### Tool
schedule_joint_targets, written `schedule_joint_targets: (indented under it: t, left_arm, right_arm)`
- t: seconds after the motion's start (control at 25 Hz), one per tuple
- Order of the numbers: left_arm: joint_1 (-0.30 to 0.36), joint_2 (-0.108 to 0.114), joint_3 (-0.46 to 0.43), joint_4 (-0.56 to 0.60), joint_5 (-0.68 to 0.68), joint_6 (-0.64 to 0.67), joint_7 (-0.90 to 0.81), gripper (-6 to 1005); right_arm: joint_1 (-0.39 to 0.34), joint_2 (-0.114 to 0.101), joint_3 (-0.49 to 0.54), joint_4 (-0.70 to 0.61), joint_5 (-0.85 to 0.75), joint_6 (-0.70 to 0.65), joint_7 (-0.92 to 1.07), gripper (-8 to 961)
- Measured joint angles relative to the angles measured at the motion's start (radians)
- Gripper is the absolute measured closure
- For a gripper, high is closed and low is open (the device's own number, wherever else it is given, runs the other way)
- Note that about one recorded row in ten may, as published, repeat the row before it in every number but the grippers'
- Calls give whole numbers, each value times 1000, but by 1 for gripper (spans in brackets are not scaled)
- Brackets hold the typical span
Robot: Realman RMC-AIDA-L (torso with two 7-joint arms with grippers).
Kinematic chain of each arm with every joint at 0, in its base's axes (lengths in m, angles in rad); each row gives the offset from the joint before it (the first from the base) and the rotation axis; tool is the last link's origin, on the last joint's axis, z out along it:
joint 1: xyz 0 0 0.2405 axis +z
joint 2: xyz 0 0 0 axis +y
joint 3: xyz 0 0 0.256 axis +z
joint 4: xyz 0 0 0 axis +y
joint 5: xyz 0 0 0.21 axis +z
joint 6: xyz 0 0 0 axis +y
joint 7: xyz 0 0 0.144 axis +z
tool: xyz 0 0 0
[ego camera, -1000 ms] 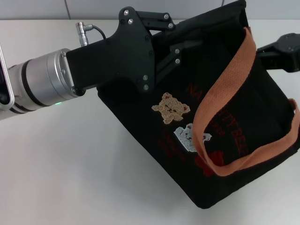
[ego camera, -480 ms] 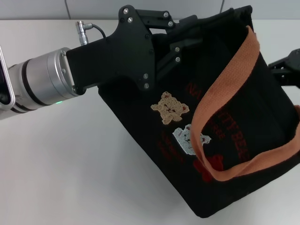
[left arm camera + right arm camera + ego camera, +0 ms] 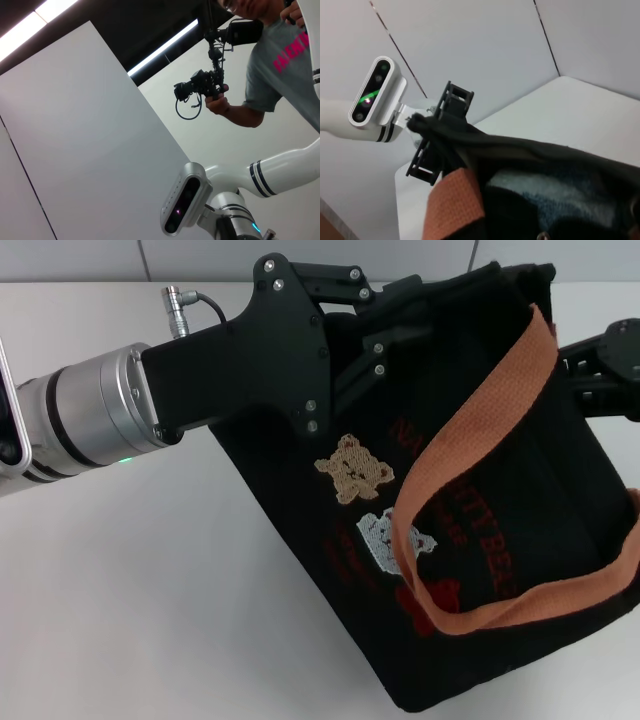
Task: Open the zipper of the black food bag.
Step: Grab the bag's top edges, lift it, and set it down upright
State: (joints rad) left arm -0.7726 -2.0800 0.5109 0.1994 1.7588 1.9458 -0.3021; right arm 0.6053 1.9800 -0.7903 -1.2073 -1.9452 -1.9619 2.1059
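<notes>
The black food bag (image 3: pixel 480 540), with tan and white bears, red lettering and orange-brown handles (image 3: pixel 470 430), hangs tilted above the white table. My left gripper (image 3: pixel 385 325) is shut on the bag's top left corner. From the right wrist view the same gripper (image 3: pixel 437 132) pinches that corner, and the top edge gapes over a pale lining (image 3: pixel 545 200). The zipper (image 3: pixel 530 150) runs along that dark top edge; its pull does not show clearly. My right gripper (image 3: pixel 605 355) sits at the bag's upper right, behind the fabric.
The white table (image 3: pixel 150 590) spreads under and to the left of the bag. A grey wall stands behind it. The left wrist view holds only wall panels, a white robot arm (image 3: pixel 280 170) and a person holding a camera (image 3: pixel 200 85).
The bag has swung down and to the left, its bottom corner now lower. My right gripper shifted a little and opened slightly near the bag's top right. The left gripper stayed in place.
</notes>
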Motion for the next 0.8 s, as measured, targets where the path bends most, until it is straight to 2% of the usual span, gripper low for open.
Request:
schedule_joint_targets:
  t: [0.52,0.64,0.8]
  left_arm:
    - [0,0,1,0,2,1,0,846]
    - [-1,0,1,1,2,1,-2,846]
    - [-1,0,2,1,3,1,-5,846]
  right_arm:
    - [17,10,-22,3,0,3,-60,641]
    - [15,28,-40,-7,-6,33,-89,668]
    - [7,72,-68,-78,-59,80,-139,704]
